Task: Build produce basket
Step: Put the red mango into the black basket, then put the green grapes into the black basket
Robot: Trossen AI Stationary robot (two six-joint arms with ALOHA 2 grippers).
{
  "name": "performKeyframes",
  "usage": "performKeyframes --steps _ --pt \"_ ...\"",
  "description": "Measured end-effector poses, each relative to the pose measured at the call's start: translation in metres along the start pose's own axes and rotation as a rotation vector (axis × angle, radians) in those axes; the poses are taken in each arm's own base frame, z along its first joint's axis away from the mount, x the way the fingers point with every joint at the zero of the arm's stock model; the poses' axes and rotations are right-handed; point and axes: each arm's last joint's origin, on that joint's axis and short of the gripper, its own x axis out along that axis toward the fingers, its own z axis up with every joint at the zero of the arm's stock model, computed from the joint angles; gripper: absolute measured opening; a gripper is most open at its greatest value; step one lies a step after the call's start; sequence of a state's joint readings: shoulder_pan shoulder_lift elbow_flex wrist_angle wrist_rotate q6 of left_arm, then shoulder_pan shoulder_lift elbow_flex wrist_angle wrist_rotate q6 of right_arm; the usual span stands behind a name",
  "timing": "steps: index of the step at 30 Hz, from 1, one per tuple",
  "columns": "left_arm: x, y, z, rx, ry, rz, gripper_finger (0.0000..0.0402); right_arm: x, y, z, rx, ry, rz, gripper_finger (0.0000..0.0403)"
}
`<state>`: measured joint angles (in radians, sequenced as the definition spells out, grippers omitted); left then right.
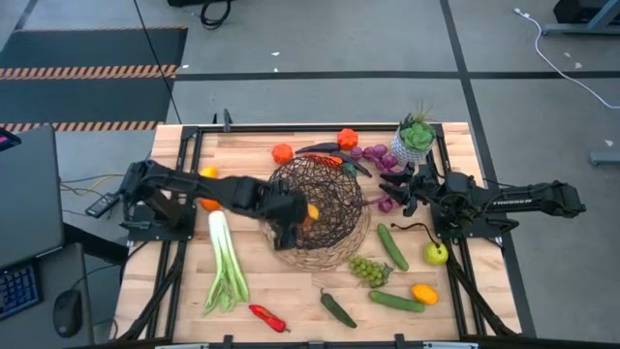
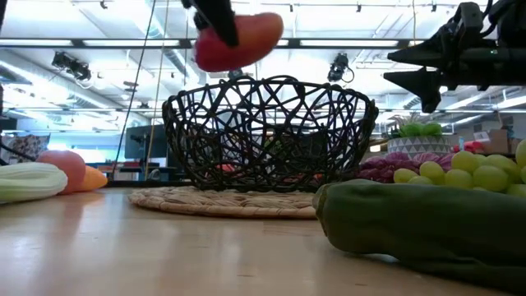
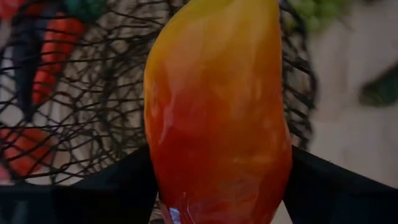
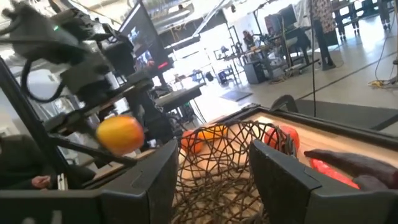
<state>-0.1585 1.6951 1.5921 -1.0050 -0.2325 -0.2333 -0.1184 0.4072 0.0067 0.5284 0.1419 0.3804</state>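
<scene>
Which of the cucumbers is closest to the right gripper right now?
The cucumber lying slantwise just right of the basket, above the green grapes. It sits nearest the right gripper; the other one lies farther toward the table's front edge.

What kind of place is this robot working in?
Probably a robotics lab or open workshop: exposed ceiling lights overhead, workbenches with equipment across the room, a concrete floor with hazard-striped mats beside the table.

A: Where is the basket (image 1: 320,215)?
B: In the middle of the surface (image 1: 291,291). The leek (image 1: 225,264) lies to its left.
A: And the plant pot (image 1: 414,139)?
B: Behind, to the right. The grapes (image 1: 369,270) lie in front.
</scene>
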Motion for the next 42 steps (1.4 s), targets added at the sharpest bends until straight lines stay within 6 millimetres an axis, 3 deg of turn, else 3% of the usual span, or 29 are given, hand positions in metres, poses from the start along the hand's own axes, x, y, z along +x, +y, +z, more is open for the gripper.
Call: performKeyframes --steps 6,19,24,30,36,42 --pt "0.004 0.019 0.005 -0.026 -0.012 0.025 0.0307 0.000 -0.002 -0.006 0.037 0.063 -0.016 0.0215" --pt "0.003 0.013 0.005 -0.018 -0.017 0.020 0.0315 0.000 -0.001 -0.004 -0.002 0.041 -0.008 0.0306" --pt "0.001 0.005 0.006 -0.008 -0.058 0.035 0.0296 0.000 0.000 -0.002 -0.047 0.026 0.022 0.0316" --pt "-0.006 -0.006 0.009 0.042 -0.250 0.054 0.0259 0.000 0.002 -0.002 -0.035 0.033 0.061 0.0314" --pt "-0.002 -0.001 -0.014 -0.001 -0.370 0.030 0.0231 -0.001 0.008 -0.005 -0.005 0.064 0.121 0.0314" --pt "-0.016 0.011 -0.046 -0.081 -0.543 -0.013 0.0217 -0.002 0.011 -0.007 0.003 0.079 0.120 0.0314"
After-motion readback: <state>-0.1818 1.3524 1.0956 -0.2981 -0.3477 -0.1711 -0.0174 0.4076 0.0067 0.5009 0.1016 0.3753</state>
